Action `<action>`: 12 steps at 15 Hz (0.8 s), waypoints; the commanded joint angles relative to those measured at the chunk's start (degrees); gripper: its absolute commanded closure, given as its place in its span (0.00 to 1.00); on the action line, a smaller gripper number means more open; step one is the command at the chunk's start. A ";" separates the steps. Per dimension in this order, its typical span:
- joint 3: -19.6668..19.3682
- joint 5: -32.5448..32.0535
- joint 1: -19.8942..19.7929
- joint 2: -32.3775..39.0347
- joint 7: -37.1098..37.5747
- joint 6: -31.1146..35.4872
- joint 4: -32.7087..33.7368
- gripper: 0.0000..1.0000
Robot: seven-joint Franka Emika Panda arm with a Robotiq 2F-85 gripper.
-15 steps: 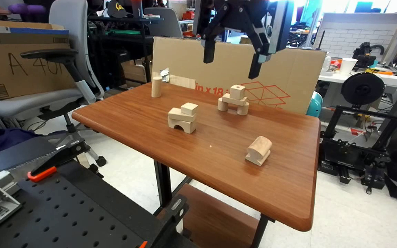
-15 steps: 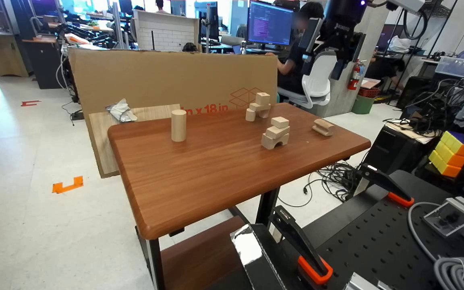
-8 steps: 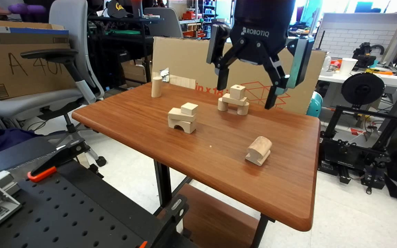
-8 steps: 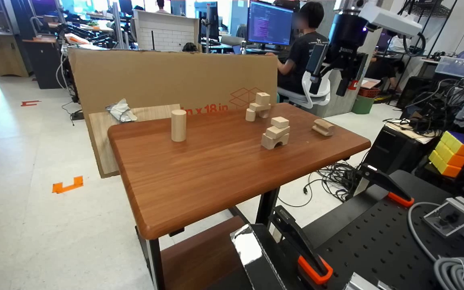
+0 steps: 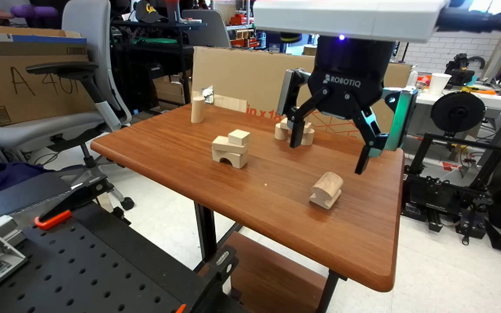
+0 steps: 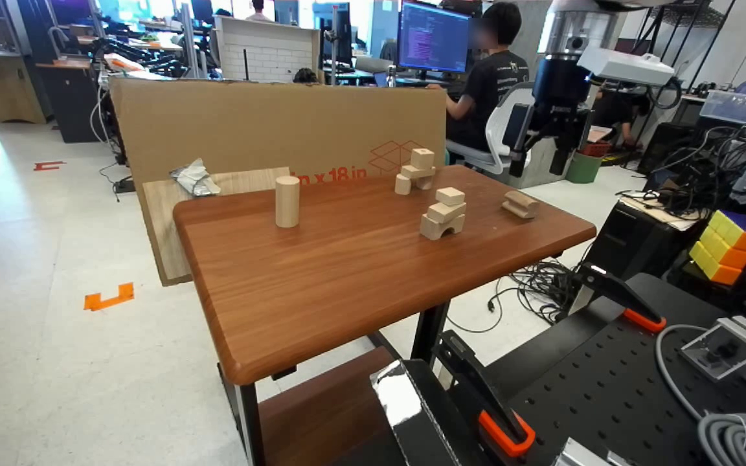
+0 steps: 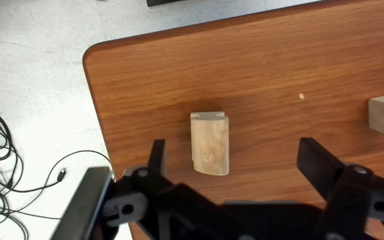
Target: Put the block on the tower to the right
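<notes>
The gripper [image 5: 327,158] is hanging in the upper right of the frame in both exterior views, its fingers pointing down and standing wide apart above the table [image 6: 321,272]. The block [image 7: 210,145] is lying on the table, its rounded side facing up; in the wrist view it is showing near the middle of the frame, between the two fingers, with a gap on each side. In an exterior view the tower [image 5: 230,149] is standing near the middle of the frame, three pieces high with the arched one at the bottom, and the block is lying to its lower right. A corner of the tower is also showing at the right edge of the wrist view. In both exterior views a stack [image 6: 417,173] is standing higher in the frame, near the cardboard [image 6: 269,123], and a cylinder [image 6: 287,202] is standing upright farther left.
</notes>
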 commanded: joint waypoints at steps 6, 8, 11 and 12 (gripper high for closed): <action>-0.20 -3.65 -0.60 7.31 0.92 0.31 4.86 0.00; -0.22 -3.66 -0.74 8.61 0.86 0.40 5.63 0.00; -0.11 -3.44 -1.05 10.21 0.73 0.07 6.79 0.25; 0.03 -3.30 -1.21 10.40 0.50 0.07 6.96 0.26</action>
